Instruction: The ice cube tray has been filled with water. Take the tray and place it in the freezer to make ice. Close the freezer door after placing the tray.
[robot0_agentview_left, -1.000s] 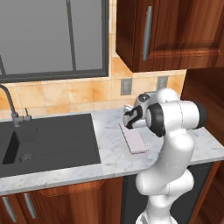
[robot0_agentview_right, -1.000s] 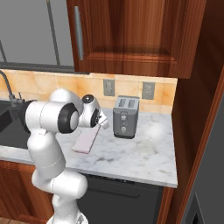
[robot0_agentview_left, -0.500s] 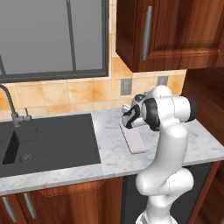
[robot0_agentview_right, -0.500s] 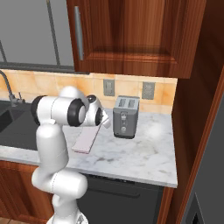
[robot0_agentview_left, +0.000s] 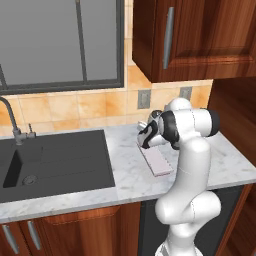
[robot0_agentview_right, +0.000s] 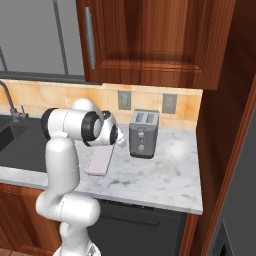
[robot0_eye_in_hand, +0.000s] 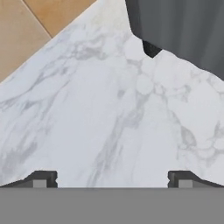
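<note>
forearm has risen; hand (robot0_eye_in_hand: 112, 178) spread wide above counter (robot0_eye_in_hand: 87, 122).

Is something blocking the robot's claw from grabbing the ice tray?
Nothing visible. The open gripper faces bare counter near the toaster, with the ice tray lying uncovered below the arm.

I see a pale pinkish-white ice cube tray (robot0_agentview_left: 156, 161) on a white marble counter (robot0_agentview_left: 125, 175) veined with grey. The toaster (robot0_agentview_right: 143, 133) is matte grey, the sink (robot0_agentview_left: 55, 162) near black. Backsplash tiles (robot0_agentview_left: 75, 109) are warm orange-tan, the cabinets (robot0_agentview_right: 150, 40) a dark reddish wood with silver handles.
</note>
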